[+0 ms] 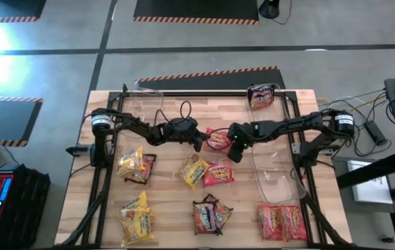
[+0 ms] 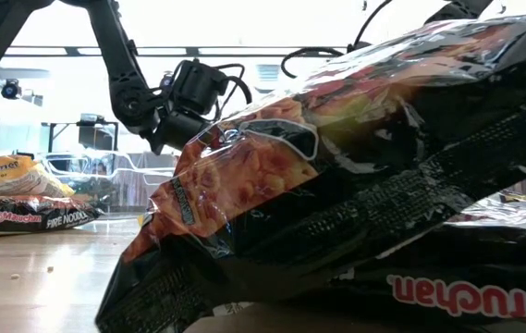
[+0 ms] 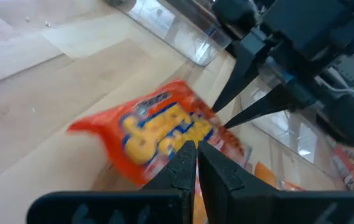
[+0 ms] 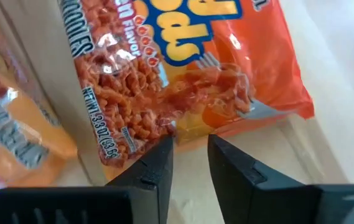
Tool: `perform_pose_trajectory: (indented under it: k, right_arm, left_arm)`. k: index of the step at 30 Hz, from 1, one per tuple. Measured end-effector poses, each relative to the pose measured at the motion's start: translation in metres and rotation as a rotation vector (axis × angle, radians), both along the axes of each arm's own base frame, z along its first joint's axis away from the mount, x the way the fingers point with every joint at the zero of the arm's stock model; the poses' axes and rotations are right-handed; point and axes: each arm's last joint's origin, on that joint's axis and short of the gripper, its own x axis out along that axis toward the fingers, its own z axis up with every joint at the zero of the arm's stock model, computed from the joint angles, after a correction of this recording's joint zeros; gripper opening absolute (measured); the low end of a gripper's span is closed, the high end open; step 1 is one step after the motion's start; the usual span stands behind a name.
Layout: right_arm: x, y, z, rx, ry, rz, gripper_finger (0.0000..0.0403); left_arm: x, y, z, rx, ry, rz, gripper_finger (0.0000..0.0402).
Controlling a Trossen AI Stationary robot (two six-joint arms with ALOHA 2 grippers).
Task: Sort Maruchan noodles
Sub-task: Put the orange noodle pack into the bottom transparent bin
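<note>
A dark packet (image 1: 260, 96) is lying in the upper-right bin (image 1: 275, 91). The right tool (image 1: 231, 148), slightly open, is nipping an orange packet (image 1: 217, 139); the left tool (image 1: 198, 144) is shut on the same packet's edge.

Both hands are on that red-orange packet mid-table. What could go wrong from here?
1. The right hand is pinching only the edge of the red-orange packet; the slick wrapper may slip out.
2. The left hand, shut, holds the packet's opposite edge; opposing pulls could tear it.
3. The hands sit close together over mid-table; the arms could collide, or a dropped packet could land on the yellow and red packets just below.
</note>
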Motion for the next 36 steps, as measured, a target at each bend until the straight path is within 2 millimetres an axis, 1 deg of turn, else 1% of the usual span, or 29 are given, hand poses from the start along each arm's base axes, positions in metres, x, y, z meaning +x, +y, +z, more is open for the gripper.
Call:
perform_pose_trajectory:
  k: [5,8,11,14,17,24,31,36]
  right_arm:
    - [0.011,-0.005,-0.002,-0.049,-0.067,0.054,0.0078]
    - [0.016,-0.010,0.001,-0.074,-0.093,0.073,0.0073]
    - [0.016,-0.011,0.011,-0.083,-0.102,0.078,0.0070]
    - [0.016,-0.011,0.024,-0.095,-0.143,0.082,0.0068]
    - [0.015,-0.011,0.028,-0.100,-0.164,0.080,0.0067]
    - [0.017,-0.013,0.014,-0.157,-0.102,0.051,0.0067]
    - [0.021,-0.014,0.009,-0.164,-0.117,0.054,0.0067]
    - [0.026,-0.016,-0.003,-0.162,-0.102,0.056,0.0067]
  left_arm:
    - [0.000,-0.001,0.009,-0.001,-0.032,-0.041,0.0000]
    - [-0.001,-0.002,0.016,0.004,-0.048,-0.058,0.0000]
    - [-0.004,-0.003,0.019,0.008,-0.033,-0.064,0.0000]
    - [-0.008,-0.004,0.016,0.017,-0.002,-0.069,0.0000]
    - [-0.009,-0.004,0.015,0.017,0.006,-0.061,0.0000]
    - [-0.010,-0.004,0.015,0.015,0.008,-0.056,0.0000]
    - [-0.011,-0.004,0.015,0.013,0.015,-0.055,0.0000]
    - [-0.011,-0.004,0.015,0.011,0.020,-0.054,0.0000]
